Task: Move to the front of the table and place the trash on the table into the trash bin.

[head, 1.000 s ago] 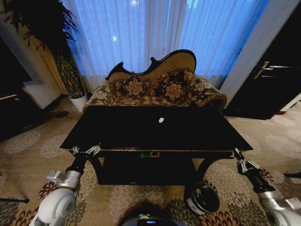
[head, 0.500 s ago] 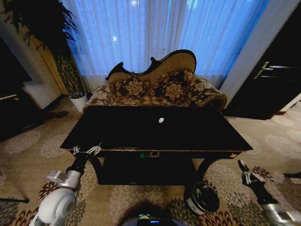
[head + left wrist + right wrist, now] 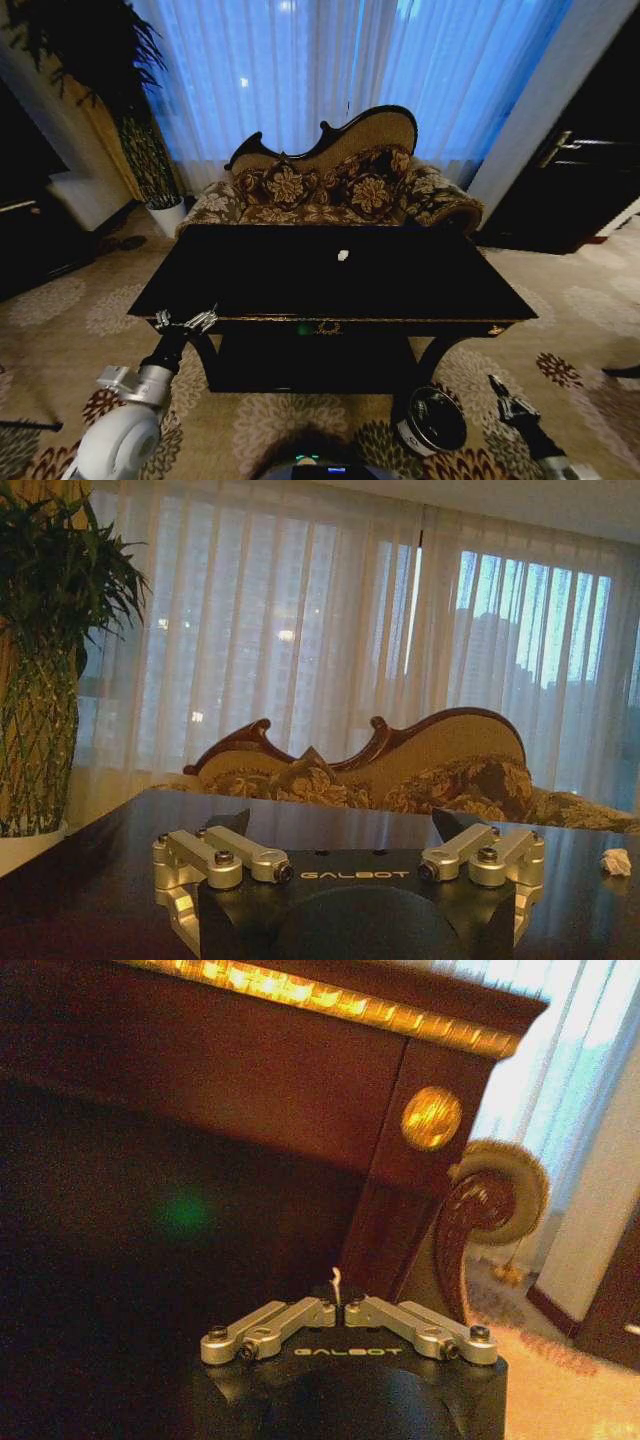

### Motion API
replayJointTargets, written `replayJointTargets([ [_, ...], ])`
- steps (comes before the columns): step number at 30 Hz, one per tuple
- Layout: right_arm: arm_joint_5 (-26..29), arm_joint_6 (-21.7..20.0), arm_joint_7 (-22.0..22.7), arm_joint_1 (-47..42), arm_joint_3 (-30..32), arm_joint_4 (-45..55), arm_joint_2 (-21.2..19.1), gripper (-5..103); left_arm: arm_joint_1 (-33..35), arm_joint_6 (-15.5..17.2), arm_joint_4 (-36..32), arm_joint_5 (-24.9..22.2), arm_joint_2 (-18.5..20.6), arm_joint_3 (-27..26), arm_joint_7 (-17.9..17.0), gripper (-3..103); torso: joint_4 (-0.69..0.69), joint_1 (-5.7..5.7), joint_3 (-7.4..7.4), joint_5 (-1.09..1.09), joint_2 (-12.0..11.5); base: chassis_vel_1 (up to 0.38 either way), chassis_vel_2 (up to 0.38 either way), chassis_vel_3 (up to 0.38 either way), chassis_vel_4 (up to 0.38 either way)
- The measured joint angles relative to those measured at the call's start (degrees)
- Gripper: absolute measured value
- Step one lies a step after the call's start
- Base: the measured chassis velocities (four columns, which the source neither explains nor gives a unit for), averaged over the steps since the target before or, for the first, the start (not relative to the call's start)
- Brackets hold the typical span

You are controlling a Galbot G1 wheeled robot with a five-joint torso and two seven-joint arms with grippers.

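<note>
The black table [image 3: 260, 280] with gold trim stands straight ahead of me. One white crumpled piece of trash [image 3: 343, 255] lies on its top, right of centre and toward the back; it is also the pale lump [image 3: 615, 861] in the left wrist view. The trash bin [image 3: 432, 421] sits on the carpet below the table's front right leg. At the table's front left corner my left gripper [image 3: 185, 321] hovers open and empty, fingers [image 3: 215, 855] spread wide. Low to the right of the bin, my right gripper [image 3: 503, 396] is shut, facing the table's gilded front corner [image 3: 432, 1118].
A patterned sofa [image 3: 330, 185] backs onto the curtains behind the table. A potted plant [image 3: 145, 150] stands at the far left, and a dark door [image 3: 580, 180] at the right. Open carpet [image 3: 60, 310] lies on both sides of the table.
My right gripper has sunk from table-edge height to below the table top, right of the bin. The left gripper and the white paper have not moved.
</note>
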Motion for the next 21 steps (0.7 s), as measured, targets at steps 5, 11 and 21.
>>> replayJointTargets([
  [5,-3.22,-0.03,0.02,4.11,-2.9,-4.06,0.74,0,0.57,-0.08,-1.09,0.55,0.37,-0.52,-0.01,100,0.03,0.0,0.0,-0.01,0.0,0.0,0.0,0.0,0.0],
  [11,-8.04,-0.07,0.9,7.16,-5.98,-8.98,1.96,0,1.59,-0.39,-2.44,1.32,0.85,-2.05,-0.01,100,0.01,0.0,0.0,0.0,0.0,0.0,0.0,0.0,0.0],
  [21,-16.36,-0.08,0.34,9.83,-6.45,-17.91,4.2,0,2.3,-0.46,-4.06,1.41,1.21,-3.46,-0.02,100,-0.01,0.0,0.0,0.01,0.0,0.0,0.0,0.0,0.0],
])
